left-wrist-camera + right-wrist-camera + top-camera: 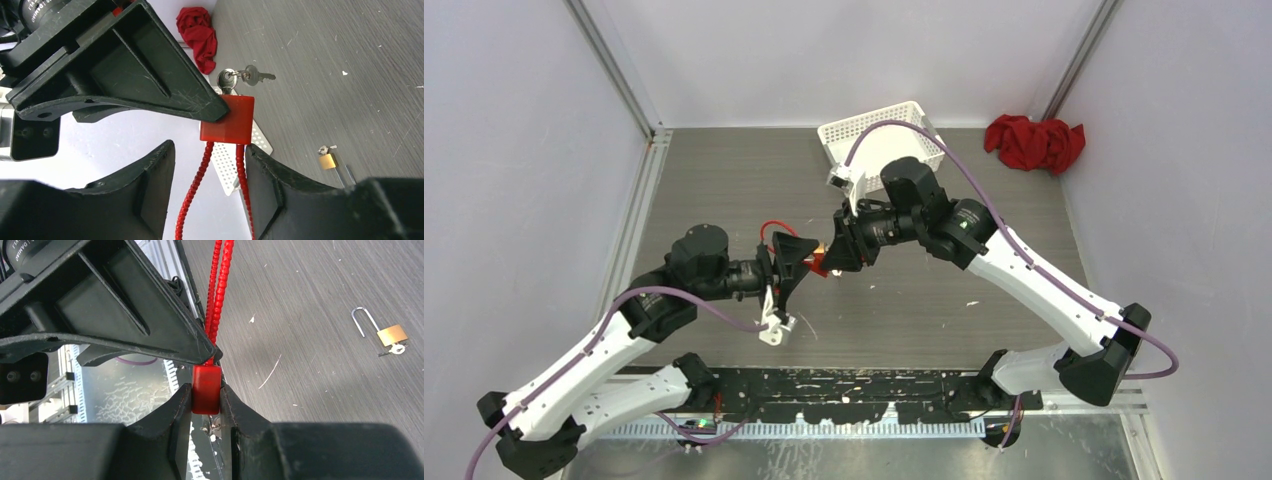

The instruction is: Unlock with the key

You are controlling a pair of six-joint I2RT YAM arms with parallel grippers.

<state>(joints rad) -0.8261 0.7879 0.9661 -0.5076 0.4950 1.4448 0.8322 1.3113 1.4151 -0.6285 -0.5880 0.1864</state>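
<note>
A red padlock body (206, 385) with a red beaded cable shackle (217, 290) is held in the air between the two arms (821, 262). My right gripper (206, 390) is shut on the red body, its fingers pressing both flat sides. A silver key (227, 80) sits in the lock's keyhole, with a second key (259, 76) hanging from its ring. My left gripper (210, 150) is open, its fingers on either side of the cable loop (200, 175) just below the body (230, 120). The right-hand finger (270, 180) lies against one cable strand.
A small brass padlock (391, 335) with its shackle open lies on the grey table, also in the left wrist view (327, 161). A white perforated basket (879, 140) stands at the back. A red cloth (1034, 142) lies at the back right corner.
</note>
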